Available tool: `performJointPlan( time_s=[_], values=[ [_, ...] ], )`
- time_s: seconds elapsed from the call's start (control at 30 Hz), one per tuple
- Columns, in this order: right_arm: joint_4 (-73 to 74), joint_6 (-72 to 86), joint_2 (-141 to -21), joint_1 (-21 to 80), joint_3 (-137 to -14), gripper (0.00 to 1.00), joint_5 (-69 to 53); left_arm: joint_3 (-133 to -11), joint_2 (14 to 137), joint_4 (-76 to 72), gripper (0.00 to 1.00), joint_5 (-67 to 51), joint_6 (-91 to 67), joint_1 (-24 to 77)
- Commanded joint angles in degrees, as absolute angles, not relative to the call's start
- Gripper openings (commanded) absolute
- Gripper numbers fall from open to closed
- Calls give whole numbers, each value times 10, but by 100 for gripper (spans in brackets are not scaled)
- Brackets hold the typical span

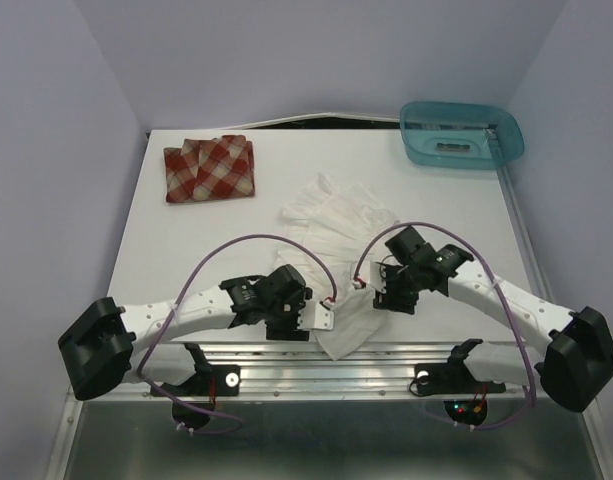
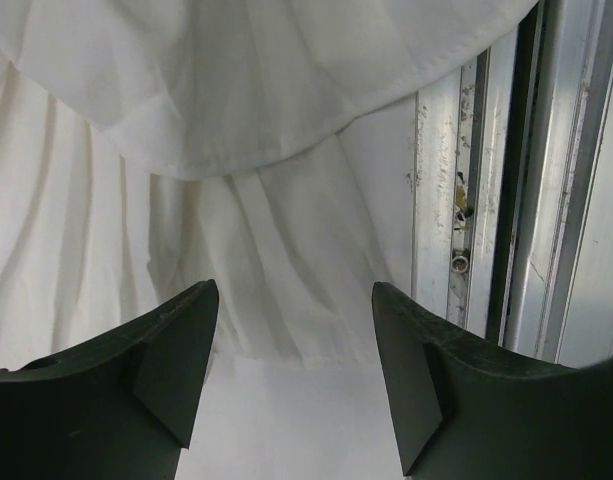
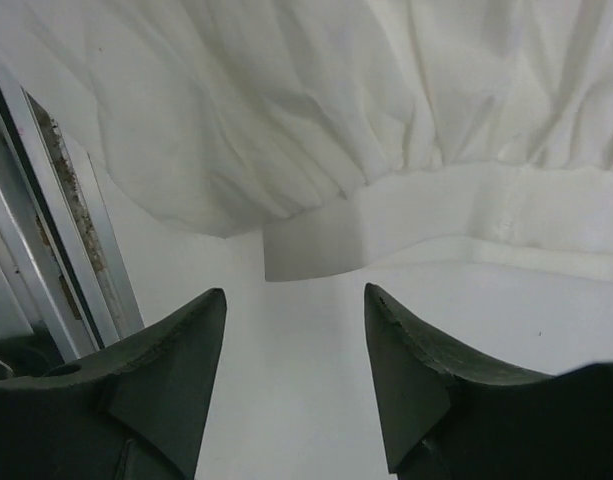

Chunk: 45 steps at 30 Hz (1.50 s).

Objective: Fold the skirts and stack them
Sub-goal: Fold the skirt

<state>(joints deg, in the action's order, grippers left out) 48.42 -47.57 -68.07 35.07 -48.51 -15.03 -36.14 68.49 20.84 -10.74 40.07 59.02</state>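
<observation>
Left gripper [image 2: 296,300] and right gripper [image 3: 296,295], both wide and empty, should pinch the white skirt's [image 1: 336,215] six-o'clock hem evenly.

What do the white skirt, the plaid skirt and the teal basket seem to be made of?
White skirt: thin matte cloth, perhaps cotton; it lies in fine soft crinkles.
Plaid skirt: matte cloth, fibre unclear; it folds flat.
Teal basket: smooth translucent plastic, likely; its walls are rigid and see-through.

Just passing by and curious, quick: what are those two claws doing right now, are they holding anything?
Left gripper: open, holding nothing; the white skirt lies just ahead of it.
Right gripper: open, holding nothing.
</observation>
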Motion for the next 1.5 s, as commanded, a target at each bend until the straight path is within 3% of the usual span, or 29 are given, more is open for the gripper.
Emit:
performJointPlan(
  time_s=[0.0,0.27,0.53,0.73,0.77,0.83,0.87,0.9,1.13,1.47],
  values=[
    [385,-531,-650,375,-421,63,-101,-358,679,224,75,-134,440,588],
    [271,-583,-611,414,-346,68,-64,-340,691,199,76,-126,432,588],
    [204,-615,-629,438,-305,57,-40,-333,721,177,69,-102,427,587],
    [183,-632,-637,443,-270,45,-25,-333,732,187,35,-106,428,573],
    [178,-629,-642,443,-270,40,-24,-334,728,190,24,-108,425,572],
    [188,-621,-643,443,-279,33,-25,-338,720,199,14,-109,420,566],
    [193,-617,-642,443,-282,26,-24,-343,714,205,3,-109,415,563],
    [199,-612,-638,443,-288,23,-25,-354,698,218,0,-108,411,554],
    [302,-578,-588,443,-351,2,-49,-424,598,294,0,-110,362,534],
    [392,-526,-594,443,-445,1,-89,-518,517,359,0,-91,326,516]
  ],
)
